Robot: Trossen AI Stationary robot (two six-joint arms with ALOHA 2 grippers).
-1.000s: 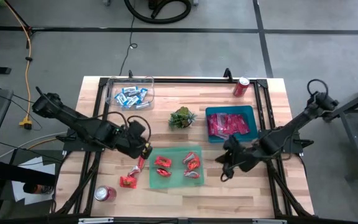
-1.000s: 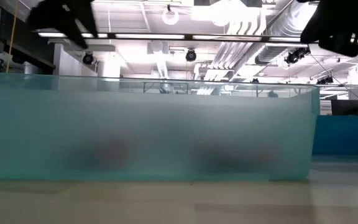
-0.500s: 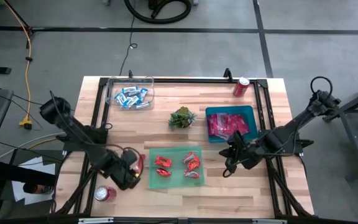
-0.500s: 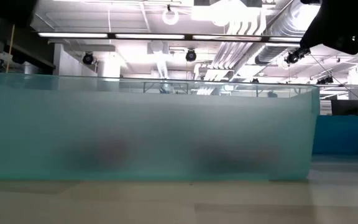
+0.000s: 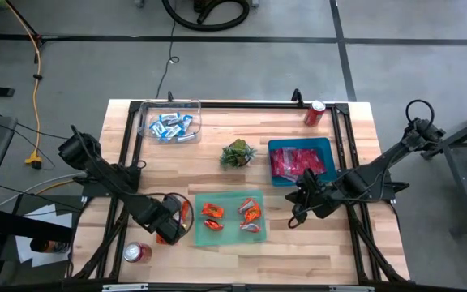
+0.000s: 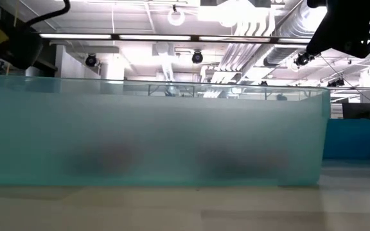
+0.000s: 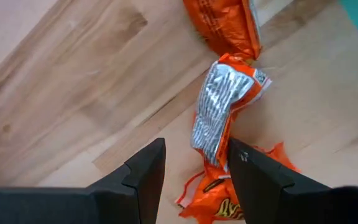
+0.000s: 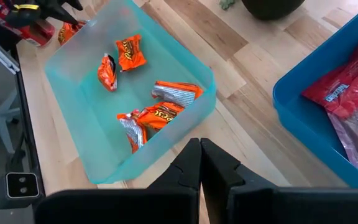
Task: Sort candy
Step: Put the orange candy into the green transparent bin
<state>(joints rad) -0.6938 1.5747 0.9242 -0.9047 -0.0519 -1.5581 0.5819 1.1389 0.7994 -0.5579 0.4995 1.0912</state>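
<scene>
Three orange-wrapped candies lie on the wood just left of the teal tray (image 5: 199, 231). In the left wrist view one shows its silver underside (image 7: 219, 102); a second orange wrapper (image 7: 222, 25) lies beyond it. My left gripper (image 5: 171, 229) is open and low over them, a finger on either side of the silver candy's near end (image 7: 194, 171). Several orange candies (image 8: 157, 115) rest in the teal tray. My right gripper (image 8: 200, 163) is shut and hovers over the table right of that tray (image 5: 297, 212).
A blue tray of pink candies (image 5: 301, 161) sits at right, a clear bin of blue-and-white candies (image 5: 171, 124) at far left. A small plant (image 5: 237, 153) stands mid-table. Red cans stand at the far right (image 5: 314, 112) and near left (image 5: 137, 252). The teal tray's wall (image 6: 153, 135) fills the low view.
My left gripper has swung from beside the teal tray's far-left corner toward the table's near edge and come down over the loose orange candies. The candies and my right arm have stayed about where they were.
</scene>
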